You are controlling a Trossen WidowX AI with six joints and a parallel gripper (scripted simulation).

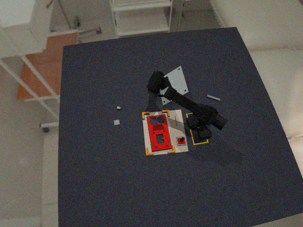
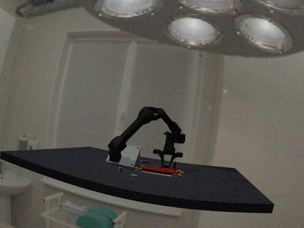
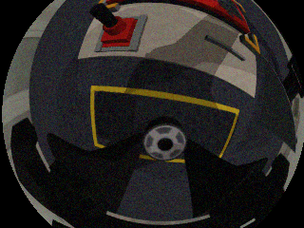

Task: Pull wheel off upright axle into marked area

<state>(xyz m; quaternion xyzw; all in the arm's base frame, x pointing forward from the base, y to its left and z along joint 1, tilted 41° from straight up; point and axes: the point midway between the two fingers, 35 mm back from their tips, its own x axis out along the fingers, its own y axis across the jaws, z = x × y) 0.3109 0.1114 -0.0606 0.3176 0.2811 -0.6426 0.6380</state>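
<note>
Above the yellow-outlined area (image 3: pixel 163 121) on the table (image 1: pixel 122 183), the wheel (image 3: pixel 165 143) is being held between the fingers, which are being kept pinched on its rim rather than pressed together. In the wrist view the wheel is being seen face-on, hub hole toward the camera, so its axis is being judged as running roughly vertical, in line with the gripper (image 2: pixel 167 164), and its flat face as lying level with the table. There is no long axis to speak of; the wheel is round.

The wheel is appearing over the near edge of the yellow outline, not at its middle; most of the marked area is lying beyond it, toward the red post (image 3: pixel 109 21) on its grey base, which is standing bare. In the top view the gripper (image 1: pixel 199 128) is being seen over the same outline, just beside the pale board carrying the red plate (image 1: pixel 158 133).

Whether the wheel is already touching the table cannot be told. The coming move is being judged to turn on this offset: a small shift toward the outline's middle, a descent, then the fingers being spread and lifted away.
</note>
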